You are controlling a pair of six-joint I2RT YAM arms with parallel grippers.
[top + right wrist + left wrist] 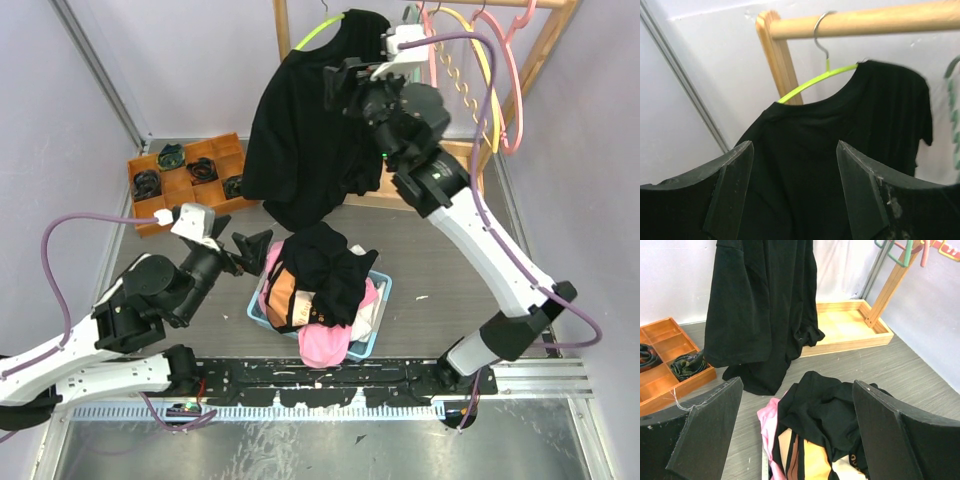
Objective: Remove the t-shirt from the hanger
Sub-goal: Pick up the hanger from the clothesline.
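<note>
Black t-shirt (310,140) askew on green hanger (810,82); L pincer (797,384) & R pincer (794,144) both apart.

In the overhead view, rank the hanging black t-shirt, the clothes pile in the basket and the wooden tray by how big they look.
Largest: the black t-shirt, though it hangs nearer the camera.
Then the clothes pile.
Smallest: the wooden tray.

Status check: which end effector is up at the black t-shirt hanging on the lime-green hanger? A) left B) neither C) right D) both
C: the right end effector is raised with open fingers facing the black t-shirt on the lime-green hanger, while the left end effector hovers well above the left side of the blue plastic basket of clothes.
</note>
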